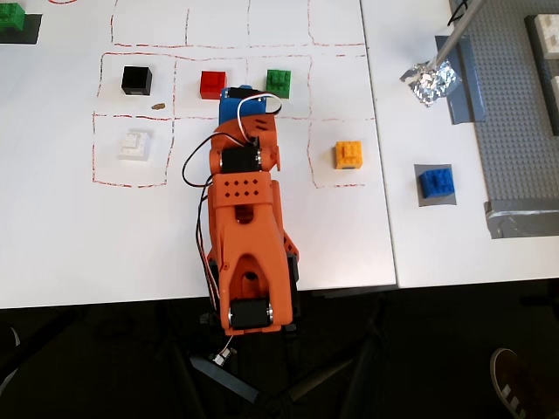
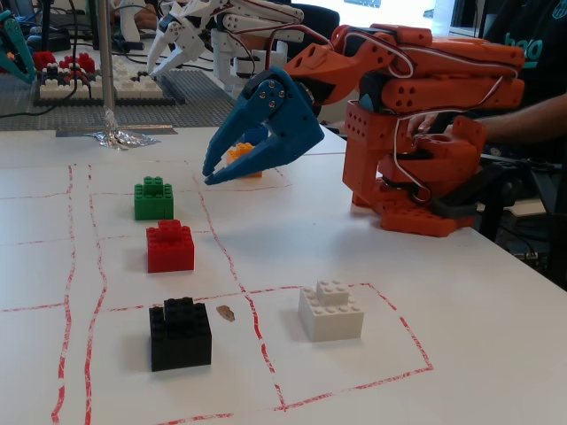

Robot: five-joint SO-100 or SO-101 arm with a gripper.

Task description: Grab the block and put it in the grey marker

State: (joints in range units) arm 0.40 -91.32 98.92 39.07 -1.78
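Block [image 1: 436, 182] glossy plastic; grey marker [image 1: 421, 198] matt; foil [image 1: 430, 82] crinkled, shiny.

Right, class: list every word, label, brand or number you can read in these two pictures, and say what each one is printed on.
"bea": pale letters on the dark shirt of the person behind the arm in the fixed view; the word is cut off by the arm, so only part shows.
Nothing else is readable: the blocks, the table and the arm carry no legible print in either view.
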